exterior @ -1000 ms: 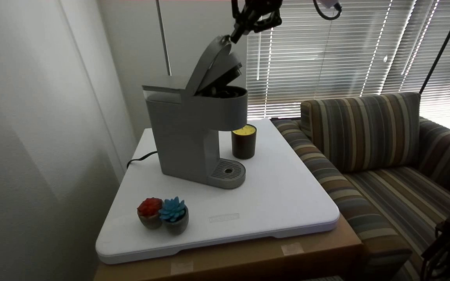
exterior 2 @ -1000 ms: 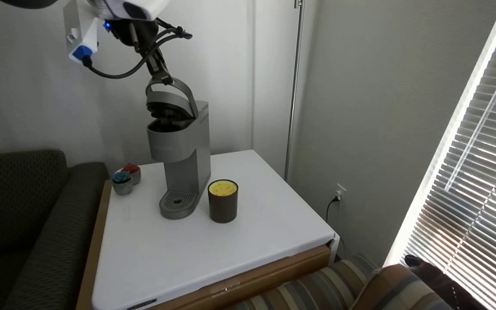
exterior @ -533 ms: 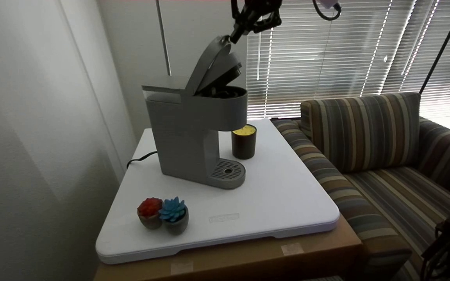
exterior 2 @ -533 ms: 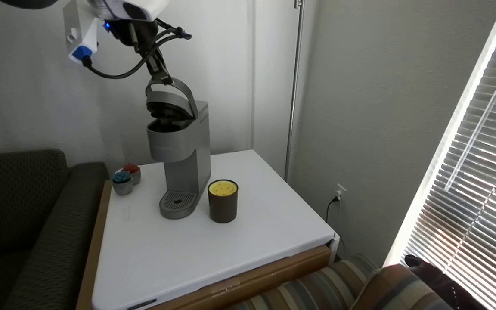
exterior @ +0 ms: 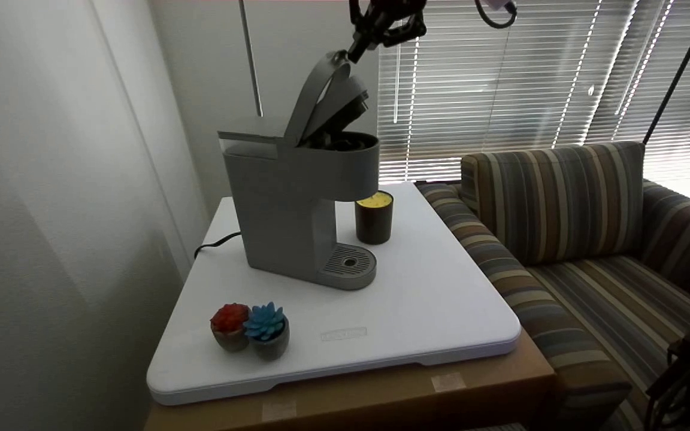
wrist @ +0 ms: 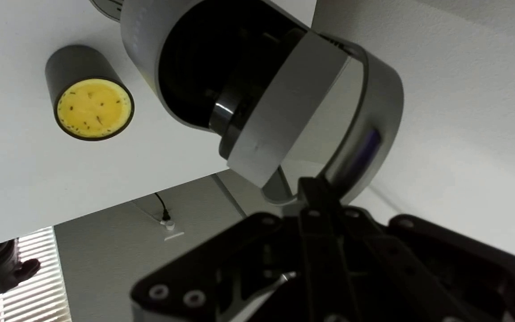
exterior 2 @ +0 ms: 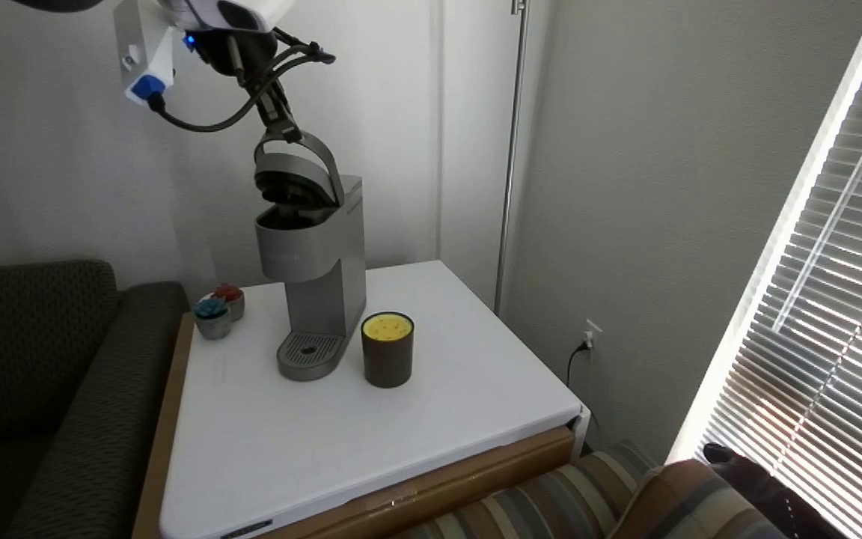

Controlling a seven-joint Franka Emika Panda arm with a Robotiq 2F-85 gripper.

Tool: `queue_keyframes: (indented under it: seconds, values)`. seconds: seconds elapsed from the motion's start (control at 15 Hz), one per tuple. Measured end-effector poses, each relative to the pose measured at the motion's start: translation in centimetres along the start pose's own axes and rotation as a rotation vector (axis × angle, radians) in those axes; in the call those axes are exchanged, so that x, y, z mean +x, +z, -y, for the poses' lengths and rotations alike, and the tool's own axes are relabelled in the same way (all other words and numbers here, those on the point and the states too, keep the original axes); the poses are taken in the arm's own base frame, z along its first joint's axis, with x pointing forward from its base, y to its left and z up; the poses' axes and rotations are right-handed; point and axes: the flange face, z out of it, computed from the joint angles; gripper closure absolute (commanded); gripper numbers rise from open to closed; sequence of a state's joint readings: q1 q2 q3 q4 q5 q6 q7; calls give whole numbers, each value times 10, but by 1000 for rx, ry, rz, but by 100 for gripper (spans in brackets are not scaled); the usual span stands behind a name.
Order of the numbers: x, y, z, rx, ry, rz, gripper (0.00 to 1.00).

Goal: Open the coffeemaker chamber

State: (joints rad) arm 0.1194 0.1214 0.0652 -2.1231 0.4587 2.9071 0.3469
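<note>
White bench point(exterior: 417, 311) on a brown base point(exterior: 369, 398), grey wall point(exterior: 51, 179) alongside, blinds point(exterior: 471, 90) beyond. Item inspected: one grey coffeemaker point(exterior: 279, 209), upright on the bench. Its chamber point(wrist: 199, 67) is open, dark interior showing; the lid point(wrist: 289, 112) stands tilted up over it, and the arched handle point(wrist: 380, 103) stands clear of the lid body. Pincer point(wrist: 324, 190): its two fingers point(wrist: 318, 232) are together, tips against the top of the handle; whether the handle's edge is caught between them cannot be told. Markings: the wrist view shows faint lettering point(wrist: 139, 27) on the face of the machine's head point(exterior: 345, 170), not legible. Bench carries a strip of lettering point(exterior: 344, 334) near one edge, likewise unreadable (a dark label point(exterior 2: 247, 528) on the rim, in an exterior view, is too small to make out). Just beside the drip base point(exterior 2: 311, 363) stands a dark cylinder point(exterior 2: 387, 363) with a speckled yellow top. Black cord point(exterior: 218, 240) trails from the rear of the machine. A red succulent point(exterior: 230, 326) and a blue succulent point(exterior: 267, 329), both potted, sit side by side near the bench's edge. Outermost: a striped armchair point(exterior: 560, 209), beside the bench.
</note>
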Motion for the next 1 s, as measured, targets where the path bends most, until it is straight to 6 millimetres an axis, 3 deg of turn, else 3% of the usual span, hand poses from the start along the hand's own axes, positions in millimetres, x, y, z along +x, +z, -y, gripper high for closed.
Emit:
queue_keyframes:
  seconds: [1.0]
  values:
    - [15, 8, 24, 18, -55, -20, 100]
